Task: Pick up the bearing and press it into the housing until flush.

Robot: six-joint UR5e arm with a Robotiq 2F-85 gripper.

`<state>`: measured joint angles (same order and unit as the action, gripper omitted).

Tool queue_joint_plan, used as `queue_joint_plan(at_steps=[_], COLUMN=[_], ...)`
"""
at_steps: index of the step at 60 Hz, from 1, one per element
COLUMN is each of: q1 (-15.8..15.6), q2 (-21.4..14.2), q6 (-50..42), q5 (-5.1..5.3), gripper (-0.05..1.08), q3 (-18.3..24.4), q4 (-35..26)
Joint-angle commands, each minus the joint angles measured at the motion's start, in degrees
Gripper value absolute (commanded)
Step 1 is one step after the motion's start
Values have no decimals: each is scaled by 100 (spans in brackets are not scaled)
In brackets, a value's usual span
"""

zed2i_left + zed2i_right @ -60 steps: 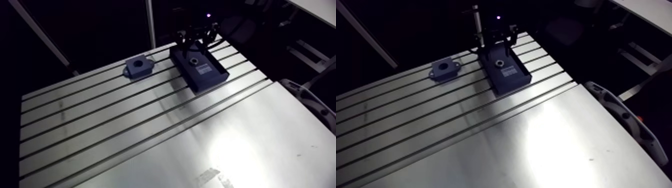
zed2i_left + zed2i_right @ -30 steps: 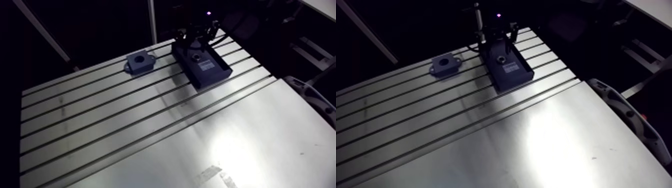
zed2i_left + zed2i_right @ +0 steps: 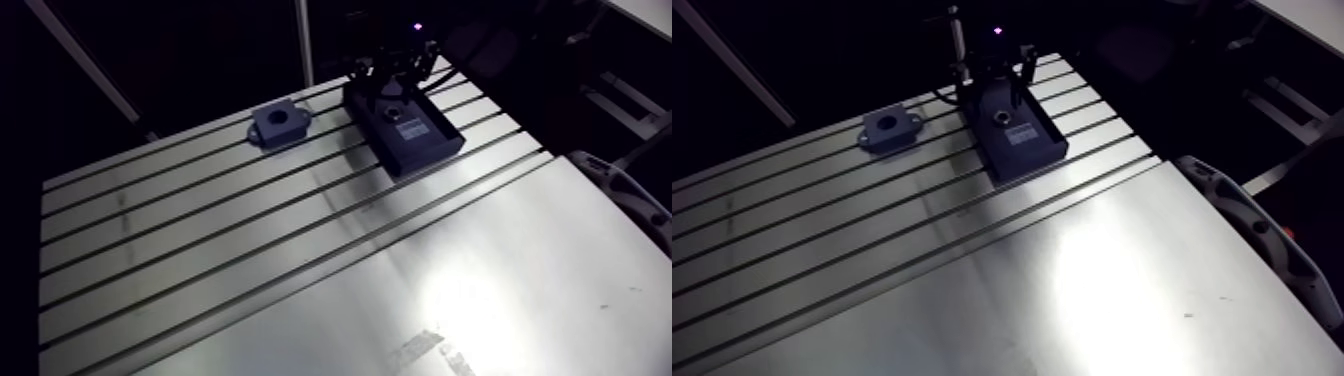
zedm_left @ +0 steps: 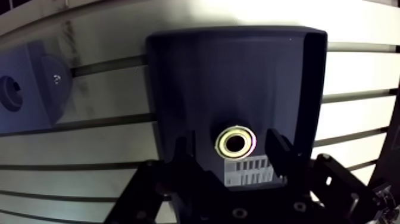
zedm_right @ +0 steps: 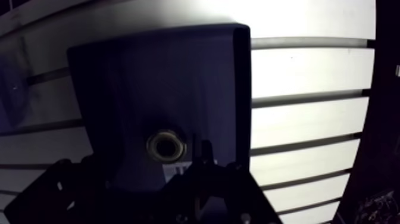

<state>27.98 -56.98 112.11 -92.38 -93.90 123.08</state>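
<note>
The bearing [image 4: 236, 142], a small shiny metal ring, lies flat in a dark blue tray [image 4: 196, 77] on the slotted table. My gripper [image 4: 231, 143] hangs just over it, open, with one dark finger on each side of the ring and a gap to both. In the arm view the gripper [image 3: 392, 75] is at the tray's [image 3: 425, 145] far end, where the bearing [image 3: 406, 115] sits. The housing [image 3: 279, 125], a dark blue block with a round bore on top, stands on the table to the left of the tray. It also shows beside the tray in the wrist view, as housing [image 4: 27, 89].
A white barcode label [image 4: 250, 170] is stuck on the tray floor right by the bearing. The tray's raised walls [image 4: 312, 71] surround the ring. The slotted aluminium table [image 3: 250, 270] stretches out toward the camera.
The arm view has shifted a little, so the camera moved. The gripper has come down slightly closer to the tray's far end. Tray, bearing and housing stay where they were.
</note>
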Motion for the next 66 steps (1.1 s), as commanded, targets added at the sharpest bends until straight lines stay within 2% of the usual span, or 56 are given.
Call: queue_joint_plan(at_steps=[1,66], q1=[16,42], q2=[8,8], q6=[0,18], q5=[-4,-4], gripper=[32,44], q3=[-19,-45], q4=[2,2])
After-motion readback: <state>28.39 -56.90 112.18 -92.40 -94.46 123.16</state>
